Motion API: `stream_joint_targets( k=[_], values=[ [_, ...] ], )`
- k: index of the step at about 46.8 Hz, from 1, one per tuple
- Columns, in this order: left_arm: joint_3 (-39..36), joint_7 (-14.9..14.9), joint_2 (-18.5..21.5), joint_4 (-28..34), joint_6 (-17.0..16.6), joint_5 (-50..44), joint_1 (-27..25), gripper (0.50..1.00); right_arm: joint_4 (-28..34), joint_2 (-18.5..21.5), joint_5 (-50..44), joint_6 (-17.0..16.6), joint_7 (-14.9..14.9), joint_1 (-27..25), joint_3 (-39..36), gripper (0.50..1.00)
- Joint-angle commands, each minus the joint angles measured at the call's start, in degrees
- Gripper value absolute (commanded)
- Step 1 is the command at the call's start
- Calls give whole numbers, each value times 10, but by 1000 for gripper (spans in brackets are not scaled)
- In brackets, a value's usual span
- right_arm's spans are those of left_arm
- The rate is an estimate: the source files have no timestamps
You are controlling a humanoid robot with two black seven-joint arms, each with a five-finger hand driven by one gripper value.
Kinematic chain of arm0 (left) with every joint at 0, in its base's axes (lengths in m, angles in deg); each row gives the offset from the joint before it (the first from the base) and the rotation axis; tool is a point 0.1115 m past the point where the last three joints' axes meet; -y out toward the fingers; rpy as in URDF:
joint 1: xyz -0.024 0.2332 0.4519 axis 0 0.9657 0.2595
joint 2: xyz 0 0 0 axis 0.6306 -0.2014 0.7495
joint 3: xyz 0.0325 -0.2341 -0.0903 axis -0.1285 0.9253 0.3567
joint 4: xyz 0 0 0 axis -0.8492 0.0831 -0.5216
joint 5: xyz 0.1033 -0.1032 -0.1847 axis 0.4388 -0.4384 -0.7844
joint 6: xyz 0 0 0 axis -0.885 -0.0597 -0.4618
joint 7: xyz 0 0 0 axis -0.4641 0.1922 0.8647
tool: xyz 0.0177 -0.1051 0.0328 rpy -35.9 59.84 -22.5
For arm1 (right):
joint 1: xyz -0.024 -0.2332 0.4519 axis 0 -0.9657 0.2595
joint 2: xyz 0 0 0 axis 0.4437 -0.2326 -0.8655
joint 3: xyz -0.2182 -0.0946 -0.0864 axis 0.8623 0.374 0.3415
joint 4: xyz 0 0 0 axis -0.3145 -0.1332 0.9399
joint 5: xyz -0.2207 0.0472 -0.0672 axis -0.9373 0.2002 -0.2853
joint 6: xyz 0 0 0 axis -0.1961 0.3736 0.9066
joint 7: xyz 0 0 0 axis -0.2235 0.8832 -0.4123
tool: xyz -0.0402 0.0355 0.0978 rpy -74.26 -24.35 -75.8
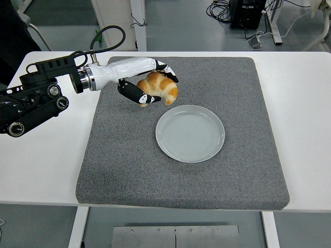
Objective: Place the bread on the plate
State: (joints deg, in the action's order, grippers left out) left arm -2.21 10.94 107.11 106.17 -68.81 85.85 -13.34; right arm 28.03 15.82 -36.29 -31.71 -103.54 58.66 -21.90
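bread (161,89): croissant-shaped roll, golden brown with paler bands across its back, curved, one tip pointing down toward the plate.
handling (judged): light, soft, crust likely flaky; would dent or shed crumbs if squeezed. Surface dry, not slippery. No stiff part to lever on.
where to hold (judged): across the thick middle, fingers on top and thumb below, light pressure. The tips look thin and could tear off.
position: held off the mat, just beyond the plate's far-left rim, not yet over its centre. No contact with plate or mat that I can see.
left hand (150,82): closed around the bread; black-tipped fingers (166,71) lie over the top, thumb under the near side. White forearm shell runs back to the black arm at the left edge.
right hand: out of view.
plate (164,140): pale grey-white, round, shallow, nothing in it; sits on the mat slightly right of centre.
mat (124,165): grey, speckled, square, covers most of the table middle.
table (41,165): white, bare margins left and right of the mat.
step (judged): carry phase; remaining is a short move right and toward the near edge, lower, release.
risk (judged): release from height could let the curved roll rock or tip off the rim.
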Motion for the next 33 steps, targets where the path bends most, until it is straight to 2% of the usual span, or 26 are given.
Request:
stream_joint_targets(
  k=[1, 17, 26, 33],
  values=[
    [0, -6, -13, 0, 0, 0, -1, 607, 0, 0, 0, 0, 0, 0, 0, 1000],
    [1, -26, -58, 1, -1, 5, -1, 607, 0, 0, 0, 0, 0, 0, 0, 1000],
    [1, -33, -92, 1, -2, 54, 3, 608, 0, 0, 0, 0, 0, 0, 0, 1000],
    [0, -35, -99, 1, -4, 59, 7, 608, 0, 0, 0, 0, 1, 0, 0, 1000]
  ],
)
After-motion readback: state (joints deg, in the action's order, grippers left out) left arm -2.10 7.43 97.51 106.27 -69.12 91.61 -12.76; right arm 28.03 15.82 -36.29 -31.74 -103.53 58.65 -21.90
